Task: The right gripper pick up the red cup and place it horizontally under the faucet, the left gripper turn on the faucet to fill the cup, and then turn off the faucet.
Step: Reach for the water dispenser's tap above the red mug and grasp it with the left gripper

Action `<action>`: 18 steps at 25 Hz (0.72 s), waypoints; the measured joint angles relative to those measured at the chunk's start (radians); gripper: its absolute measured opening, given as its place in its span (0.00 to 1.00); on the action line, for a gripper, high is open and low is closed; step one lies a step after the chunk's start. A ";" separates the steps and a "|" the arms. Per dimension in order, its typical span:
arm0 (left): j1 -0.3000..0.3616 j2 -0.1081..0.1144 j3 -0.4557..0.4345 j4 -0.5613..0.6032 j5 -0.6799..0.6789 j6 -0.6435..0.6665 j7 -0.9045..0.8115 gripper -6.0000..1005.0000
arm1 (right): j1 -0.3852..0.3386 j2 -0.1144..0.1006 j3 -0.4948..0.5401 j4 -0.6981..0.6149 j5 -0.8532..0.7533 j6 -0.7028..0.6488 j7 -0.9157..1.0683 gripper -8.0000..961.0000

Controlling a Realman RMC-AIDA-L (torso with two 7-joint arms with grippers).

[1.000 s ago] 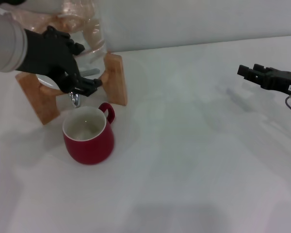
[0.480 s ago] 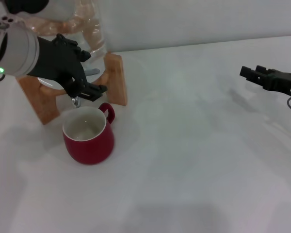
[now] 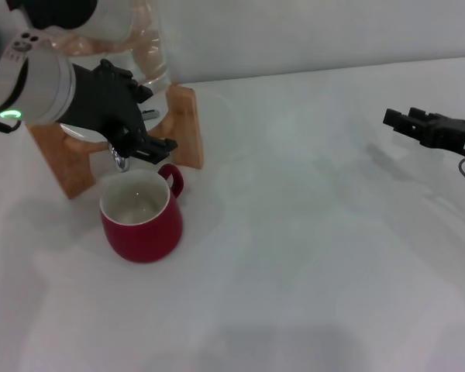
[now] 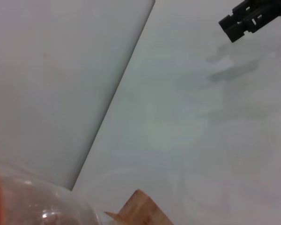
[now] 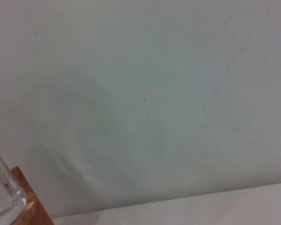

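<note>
While the left claw (image 3: 151, 143) sits at the front of the glass jar (image 3: 136, 46) on the far left, its black fingers reach over the faucet (image 3: 122, 161). The fingers are wide open near the lever, but I cannot tell if they touch it, because the claw hides all but the end of the handle. Only the shiny spout tip pokes out below the claw, pointing down.

The jar rests on a wooden stand (image 3: 184, 128) with two legs. From the left wrist camera, a bit of the jar (image 4: 33, 201) and one corner of the stand (image 4: 140, 211) show, and the other arm's claw (image 4: 246, 21) is seen far off.

Just under the spout stands the red cup (image 3: 142, 217). It is upright on the white surface (image 3: 310, 256), mouth up, just in front of the gap in the stand. Its little handle points toward the stand's right leg. The inside is cream-white, and I cannot tell if there is water in it.

Far over on the right, well apart from the cup, the right claw (image 3: 399, 120) hangs above the surface. It holds nothing, and its two fingers sit a little apart.
</note>
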 joint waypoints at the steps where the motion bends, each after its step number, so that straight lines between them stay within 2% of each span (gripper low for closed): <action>1: -0.002 0.000 0.000 -0.004 0.000 0.003 0.001 0.80 | 0.000 0.000 0.000 -0.003 0.001 0.001 0.000 0.62; 18: -0.024 0.000 0.005 -0.082 -0.014 0.045 0.022 0.80 | 0.002 0.000 0.001 -0.019 0.005 0.004 -0.001 0.62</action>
